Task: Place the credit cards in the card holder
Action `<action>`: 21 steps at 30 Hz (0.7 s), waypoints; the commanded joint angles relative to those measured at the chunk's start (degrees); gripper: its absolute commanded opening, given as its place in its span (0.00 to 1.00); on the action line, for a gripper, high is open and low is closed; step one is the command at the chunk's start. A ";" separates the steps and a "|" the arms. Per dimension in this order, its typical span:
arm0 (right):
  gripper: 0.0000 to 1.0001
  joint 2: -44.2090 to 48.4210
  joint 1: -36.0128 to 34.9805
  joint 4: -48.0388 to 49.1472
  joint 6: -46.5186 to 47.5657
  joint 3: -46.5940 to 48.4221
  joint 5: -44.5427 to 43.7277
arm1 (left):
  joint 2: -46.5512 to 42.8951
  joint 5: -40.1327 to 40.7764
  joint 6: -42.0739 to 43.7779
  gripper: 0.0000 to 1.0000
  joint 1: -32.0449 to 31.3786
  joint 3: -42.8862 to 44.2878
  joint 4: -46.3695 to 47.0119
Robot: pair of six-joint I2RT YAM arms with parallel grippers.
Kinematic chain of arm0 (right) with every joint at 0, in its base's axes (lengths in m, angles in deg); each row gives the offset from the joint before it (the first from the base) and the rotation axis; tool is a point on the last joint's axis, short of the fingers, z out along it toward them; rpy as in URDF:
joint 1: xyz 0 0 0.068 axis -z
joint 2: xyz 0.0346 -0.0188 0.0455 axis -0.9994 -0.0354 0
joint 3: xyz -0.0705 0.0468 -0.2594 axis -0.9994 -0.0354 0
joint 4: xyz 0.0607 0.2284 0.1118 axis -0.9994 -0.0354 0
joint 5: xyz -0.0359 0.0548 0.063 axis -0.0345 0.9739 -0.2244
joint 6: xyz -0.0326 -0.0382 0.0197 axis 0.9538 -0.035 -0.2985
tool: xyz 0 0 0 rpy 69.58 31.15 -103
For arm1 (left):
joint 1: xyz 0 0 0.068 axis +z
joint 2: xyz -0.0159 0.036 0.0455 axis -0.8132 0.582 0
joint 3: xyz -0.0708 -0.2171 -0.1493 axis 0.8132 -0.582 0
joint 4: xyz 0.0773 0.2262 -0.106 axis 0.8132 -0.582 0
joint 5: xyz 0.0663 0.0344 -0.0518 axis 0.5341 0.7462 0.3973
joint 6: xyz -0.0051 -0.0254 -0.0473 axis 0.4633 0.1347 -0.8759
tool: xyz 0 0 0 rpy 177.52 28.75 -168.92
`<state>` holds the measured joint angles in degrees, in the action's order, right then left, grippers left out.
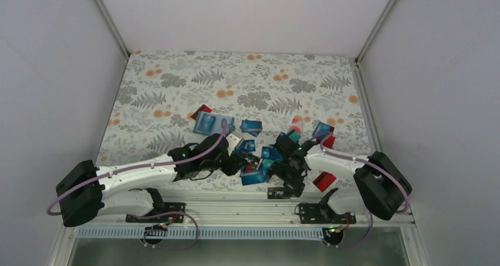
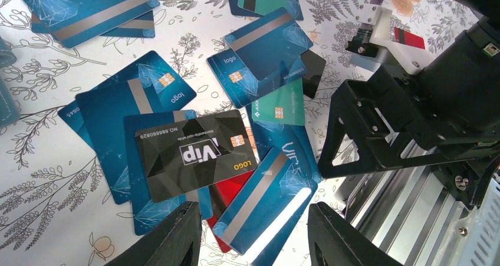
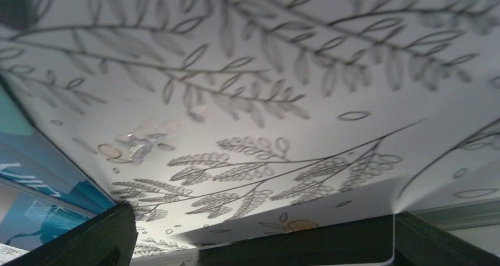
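White walls close in a counter covered with a cloth of grey leaves and orange flowers. The credit cards lie scattered in the near middle of it, between the two arms, and many of them overlap. Most are blue, some with a grey stripe facing up.

In the left wrist view a black card with the word "Vip" lies on top of blue ones. A green card is near it, and a red card shows partly from under it.

The left arm reaches to the right over this heap. The left jaws stand about half open and hold nothing; their fingers hang well above the cards.

The right arm is bent low at the right side of the heap. The right jaws are spread wide and empty, very near to the bare cloth.

A paler blue squarish thing behind the left arm seems to be the card holder, but I cannot tell for sure.
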<state>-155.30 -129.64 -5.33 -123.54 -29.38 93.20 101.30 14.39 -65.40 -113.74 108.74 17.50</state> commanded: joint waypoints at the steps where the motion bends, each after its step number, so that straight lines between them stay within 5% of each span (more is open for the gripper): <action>1: 0.96 -2.15 -2.49 2.88 -0.39 3.09 -4.15 | -0.89 1.37 0.50 0.46 0.31 0.99 -0.65; 7: 0.53 0.37 -4.91 2.09 -2.79 0.86 -3.65 | -0.85 1.16 0.13 0.46 0.31 0.47 -0.14; 11: 0.40 2.01 -5.77 -0.28 -3.26 1.35 -4.00 | -0.54 1.09 0.40 0.46 0.44 0.87 -0.36; 16: 0.10 2.99 -5.97 -0.80 -3.03 1.37 -3.36 | -0.15 1.07 0.36 0.45 0.44 1.50 -0.20; 21: 0.04 2.64 -6.12 -0.09 -2.53 1.04 -1.32 | 0.39 1.11 0.00 0.45 0.44 1.65 -0.15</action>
<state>-152.52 -135.15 -8.91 -128.72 -28.18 94.53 101.21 15.22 -65.40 -113.41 108.83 16.71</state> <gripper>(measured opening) 0.062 0.455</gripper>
